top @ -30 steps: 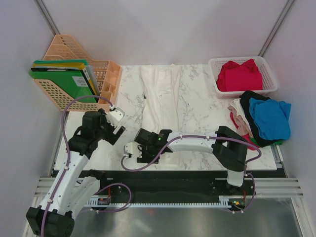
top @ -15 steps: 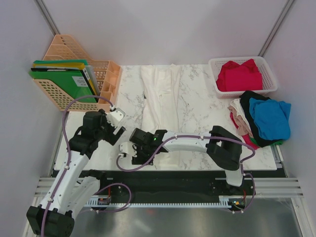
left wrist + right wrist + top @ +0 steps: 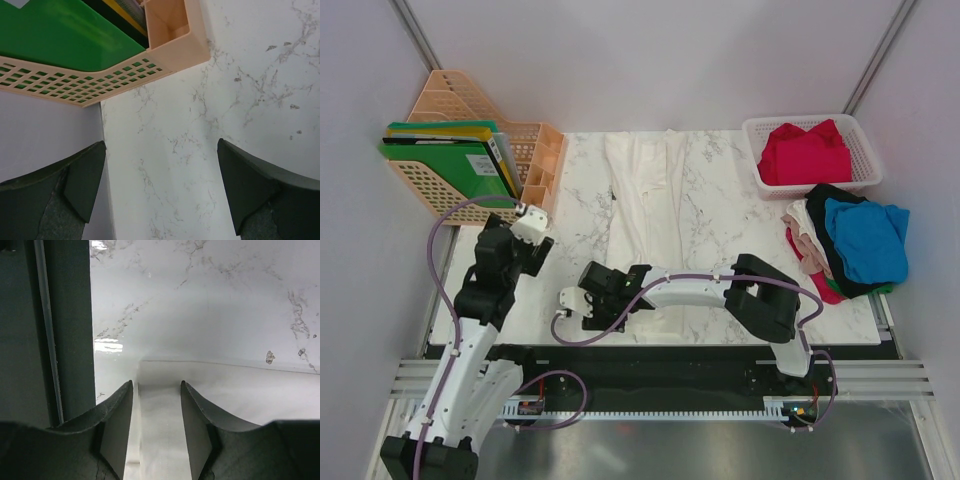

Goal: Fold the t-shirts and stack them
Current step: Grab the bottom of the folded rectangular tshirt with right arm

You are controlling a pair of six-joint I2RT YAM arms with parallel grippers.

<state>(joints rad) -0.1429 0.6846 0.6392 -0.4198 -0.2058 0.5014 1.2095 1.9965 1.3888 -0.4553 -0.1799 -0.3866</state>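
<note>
Right claw straddles the white t-shirt at its near hem

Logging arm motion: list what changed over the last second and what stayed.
The right gripper slid left along the near edge of the table, jaws apart over the near corner of the white t-shirt. The left gripper, wide open, swung back toward the peach folder rack. Nothing visibly taken or let go. The white t-shirt, the red t-shirt in the basket and the pile at right stayed put.
</note>
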